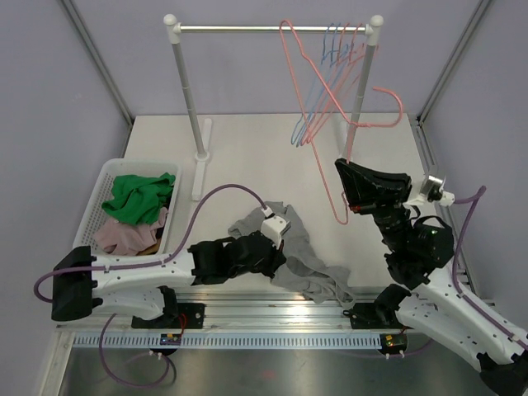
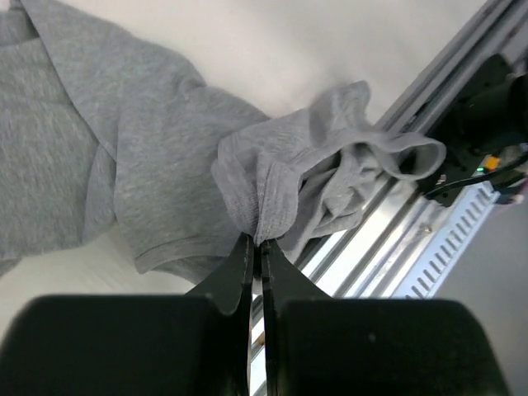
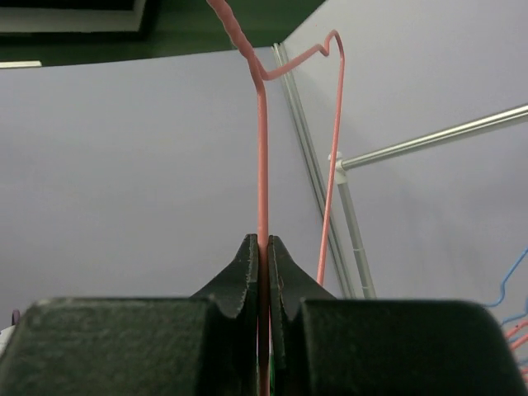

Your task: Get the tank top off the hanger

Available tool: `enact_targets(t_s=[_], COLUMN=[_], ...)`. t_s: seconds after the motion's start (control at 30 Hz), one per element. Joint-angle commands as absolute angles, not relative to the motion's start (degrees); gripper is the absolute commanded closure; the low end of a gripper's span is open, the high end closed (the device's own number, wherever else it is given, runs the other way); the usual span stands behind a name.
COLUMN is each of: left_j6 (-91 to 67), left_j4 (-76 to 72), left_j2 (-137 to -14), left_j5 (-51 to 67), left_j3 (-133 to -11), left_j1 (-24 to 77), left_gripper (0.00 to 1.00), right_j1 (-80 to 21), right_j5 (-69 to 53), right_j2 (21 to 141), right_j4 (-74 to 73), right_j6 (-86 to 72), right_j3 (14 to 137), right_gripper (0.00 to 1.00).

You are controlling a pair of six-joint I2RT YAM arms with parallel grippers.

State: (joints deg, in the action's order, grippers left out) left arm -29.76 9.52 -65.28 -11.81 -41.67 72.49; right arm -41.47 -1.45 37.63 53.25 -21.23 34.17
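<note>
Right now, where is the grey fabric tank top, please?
In the top view the grey fabric tank top lies at the near edge of the white table, centre, pinched by the left claw, right of the white plastic basket.

White basket of clothes; garment rack

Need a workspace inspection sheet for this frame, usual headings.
Surface: white table, no spills seen.
Job's things: grey tank top crumpled on the table by the front edge, off the hanger; pink hanger bare.
Clutter: basket at left holding a green garment and a pink garment; rack at the back with spare hangers.
Grippers: left gripper shut on a tank top fold; right gripper shut on the pink hanger's wire.
Cables: purple cable arcs over the table to the left wrist.
Surroundings: plain walls; nothing else seen.
</note>
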Motion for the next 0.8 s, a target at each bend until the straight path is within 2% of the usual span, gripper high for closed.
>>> enact_targets(t_s=[0.0, 0.03, 0.07, 0.1, 0.13, 0.2, 0.23, 0.3, 0.33, 0.6, 0.77], left_j6=[-33.30, -35.40, -36.46, -37.43, -39.09, -39.99, -41.03, -42.10, -42.97, -43.60, -43.15], left_j4=[15.53, 20.43, 22.57, 24.59, 28.18, 30.84, 33.63, 36.72, 40.04, 54.75, 60.55], left_j2=[-68.90, -70.21, -70.40, -70.49, -69.88, -68.74, -68.03, -65.66, -64.78, -55.65, -51.77], left_j5=[-23.43, -25.38, -27.05, -30.20, -31.54, -34.08, -35.06, -37.34, -38.22, -42.80, -43.77], left_j3=[-48.58, -49.56, -50.27, -51.58, -52.03, -52.82, -53.61, -54.40, -55.62, -61.69, -62.49], left_j1=[73.39, 73.39, 73.39, 73.39, 73.39, 73.39, 73.39, 73.39, 73.39, 73.39, 73.39], left_gripper=[1.00, 1.00, 0.96, 0.88, 0.70, 0.55, 0.34, 0.15, 0.02, 0.01, 0.01], right_j1=[-41.57, -41.66, -41.57, -41.66, -41.57, -41.66, -41.66, -41.57, -41.57, -41.57, -41.57], right_j5=[2.29, 2.02, 1.76, 2.71, 3.33, 3.43, 3.51, 4.48, 5.27, 20.90, 33.90], right_j2=[37.00, 37.61, 37.88, 37.97, 38.14, 37.97, 38.40, 39.98, 40.77, 52.27, 53.79], right_j4=[35.24, 22.98, 18.59, 14.98, 9.90, 6.69, 3.55, 0.11, -2.70, -10.10, -13.44], right_j6=[-21.18, -21.79, -22.23, -23.02, -24.68, -25.66, -26.53, -26.89, -27.07, -25.67, -25.31], right_j3=[47.05, 49.55, 51.57, 54.11, 54.84, 55.89, 56.33, 57.91, 58.44, 67.67, 69.00], right_gripper=[1.00, 1.00, 1.00, 1.00, 1.00, 1.00, 1.00, 1.00, 1.00, 1.00, 1.00])
